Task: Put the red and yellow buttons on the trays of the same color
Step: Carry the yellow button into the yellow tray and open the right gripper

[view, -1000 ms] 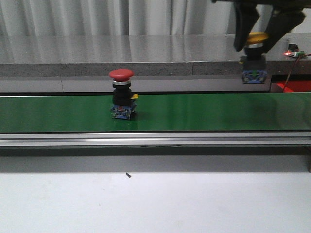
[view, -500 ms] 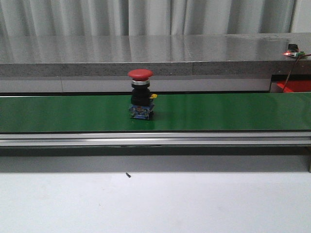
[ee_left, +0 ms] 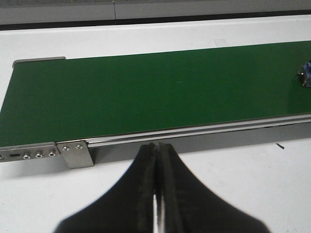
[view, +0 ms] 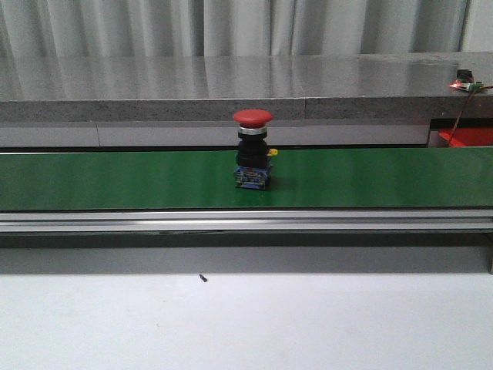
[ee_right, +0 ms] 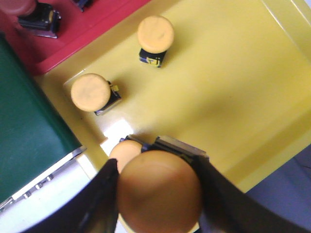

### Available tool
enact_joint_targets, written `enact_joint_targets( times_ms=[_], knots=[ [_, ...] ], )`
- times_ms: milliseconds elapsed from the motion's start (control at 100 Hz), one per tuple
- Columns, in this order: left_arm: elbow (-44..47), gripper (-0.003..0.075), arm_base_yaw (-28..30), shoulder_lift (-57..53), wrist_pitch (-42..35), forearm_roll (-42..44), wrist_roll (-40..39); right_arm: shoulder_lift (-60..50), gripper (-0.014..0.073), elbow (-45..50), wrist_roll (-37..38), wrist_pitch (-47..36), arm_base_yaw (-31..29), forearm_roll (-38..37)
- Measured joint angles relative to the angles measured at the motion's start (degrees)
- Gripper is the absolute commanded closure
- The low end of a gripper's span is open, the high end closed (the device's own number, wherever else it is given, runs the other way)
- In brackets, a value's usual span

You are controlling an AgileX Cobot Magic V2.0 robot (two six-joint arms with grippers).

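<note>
**One red button on the belt, one yellow button in the right gripper**

On the green belt [view: 115, 179], near its middle, you can see a red button [view: 253, 149] standing upright. Its red cap is on top, its black body is under that, and its blue base sits on the belt. Nothing is touching it. Behind the belt runs a long grey ledge [view: 154, 81]. At the far right edge of the front view you can see a small bit of the red tray [view: 467, 137].

Your left gripper [ee_left: 156, 160] hangs over the white table [ee_left: 243, 170], just in front of the near left end of the belt. Its two black fingers are pressed together with nothing between them. At the far edge of that view you can just see the blue base of the red button.

Your right gripper [ee_right: 158, 191] is above the yellow tray [ee_right: 233, 82]. Its fingers squeeze a yellow button [ee_right: 159, 191] from both sides. Two more yellow buttons [ee_right: 91, 92] stand upright on the yellow tray, apart from each other, and one more peeks out just beside the held one. The red tray touches the yellow tray, and a dark button base rests on it.
</note>
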Motion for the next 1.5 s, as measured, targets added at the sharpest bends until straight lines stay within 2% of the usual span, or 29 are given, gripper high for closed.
enact_joint_targets(
  times_ms=[400, 910, 1110, 1210, 1330, 1380, 1500],
  knots=[
    [0.00, 0.0740, 0.00, 0.00, 0.00, 0.00, 0.00, 1.41, 0.0453, 7.25, -0.21, -7.43, -7.52, 1.77],
    [0.00, 0.0740, 0.00, 0.00, 0.00, 0.00, 0.00, 16.15, 0.0453, 7.92, -0.21, -20.29, -8.05, 5.09],
    [0.00, 0.0740, 0.00, 0.00, 0.00, 0.00, 0.00, 20.03, 0.0447, 7.92, -0.21, -22.66, -8.05, 5.31],
    [0.00, 0.0740, 0.00, 0.00, 0.00, 0.00, 0.00, 20.97, 0.0368, 7.92, -0.21, -23.06, -8.05, 5.31],
    [0.03, 0.0740, 0.00, 0.00, 0.00, 0.00, 0.00, 21.10, 0.0129, 7.92, -0.21, -23.70, -8.05, 5.31],
    [0.03, 0.0740, 0.00, 0.00, 0.00, 0.00, 0.00, 21.21, 0.0069, 7.92, -0.21, -23.70, -8.05, 5.31],
    [0.03, 0.0740, 0.00, 0.00, 0.00, 0.00, 0.00, 21.24, 0.0046, 7.92, -0.21, -23.70, -8.05, 5.31]
  ],
)
